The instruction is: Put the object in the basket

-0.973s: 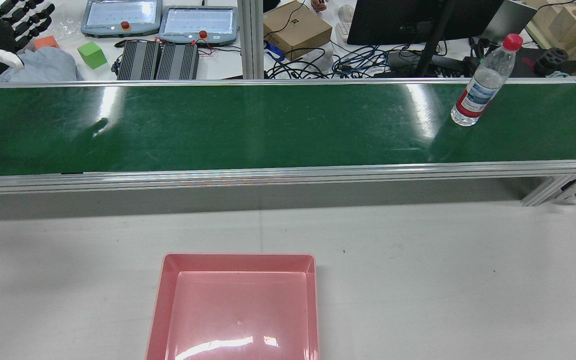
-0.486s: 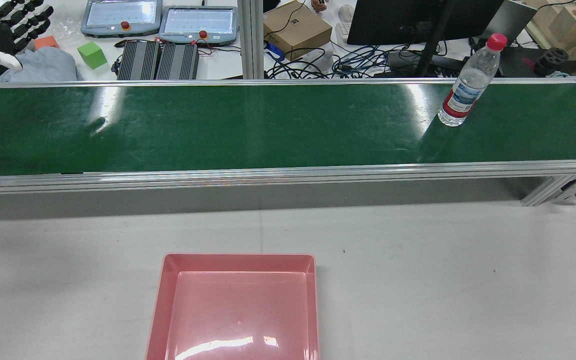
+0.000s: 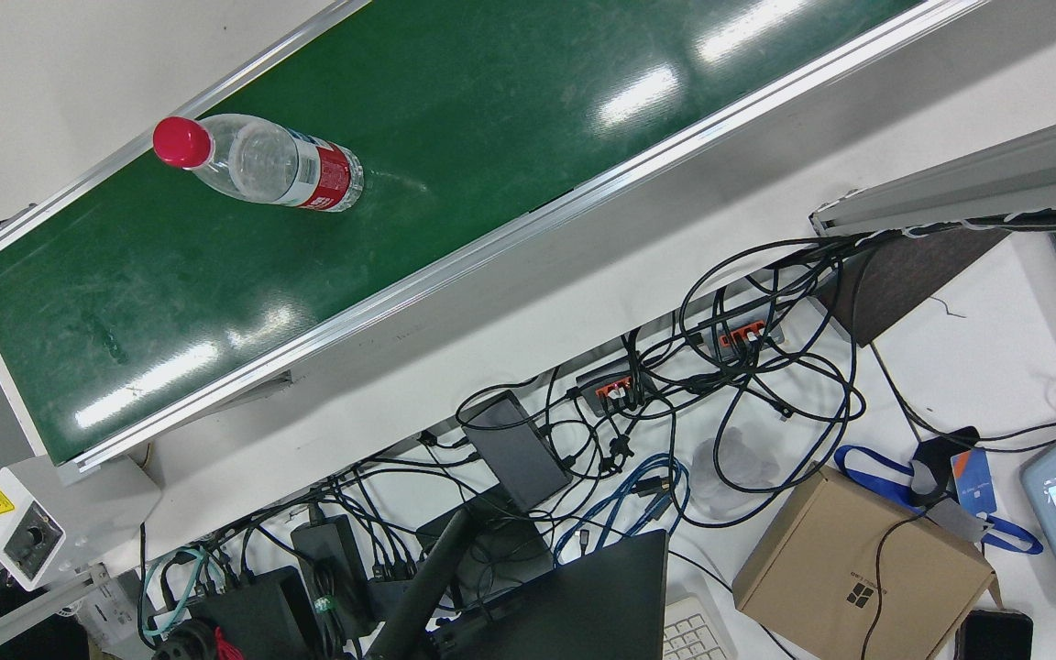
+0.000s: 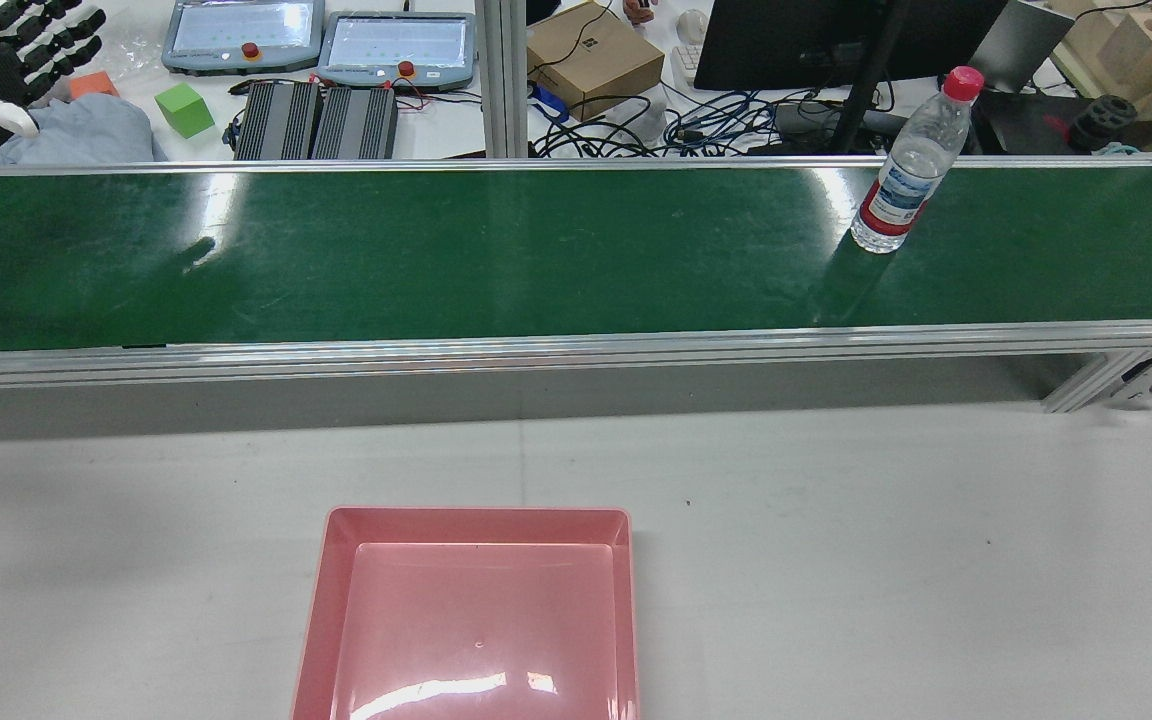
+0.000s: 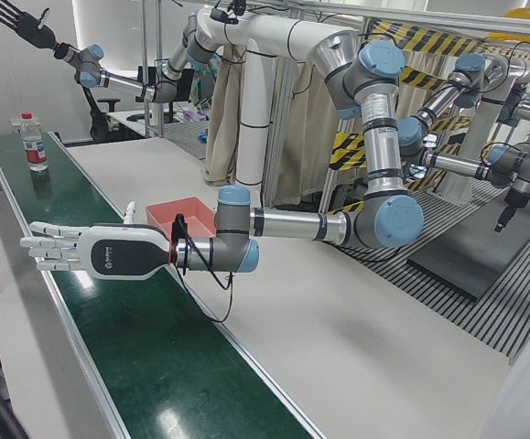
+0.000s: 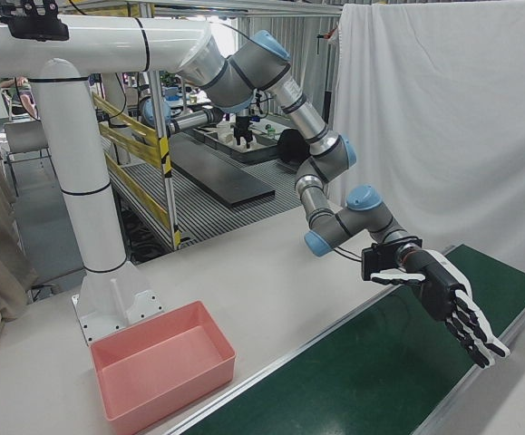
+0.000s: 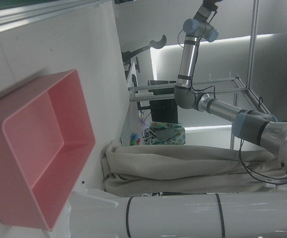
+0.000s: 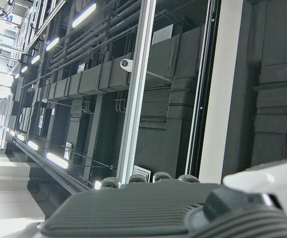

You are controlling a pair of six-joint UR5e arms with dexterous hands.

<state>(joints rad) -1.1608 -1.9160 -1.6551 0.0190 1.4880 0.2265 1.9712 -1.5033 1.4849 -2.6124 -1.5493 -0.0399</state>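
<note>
While the clear plastic water bottle with a red cap and red label (image 4: 901,170) stands upright on the green conveyor belt (image 4: 496,250), toward the robot's right end and well apart from both hands, the step in hand is judged to be the approach and grasp. The shallow pink plastic basket (image 4: 476,515) lies empty on the white table, on the near side of the belt in the rear view, roughly midway along it.

The left hand (image 5: 91,253) hovers over the opposite end of the belt, fingers extended and spread, grasping nothing. The right hand (image 5: 16,18) is raised high above the bottle's end of the belt, likewise splayed and empty; its own camera shows only ceiling structure.

For a sound grasp, the hand should meet the bottle side-on at the labelled middle, thumb opposed to the other fingers, so the tall, narrow body is enclosed rather than pushed. A bottle of this shape probably tips easily, and contact near the cap, or with one finger alone, may topple it. Should the belt be carrying it, closure is best timed as the bottle enters the open fingers. Lift clear of the aluminium side rail (image 4: 576,348) before crossing toward the basket.
</note>
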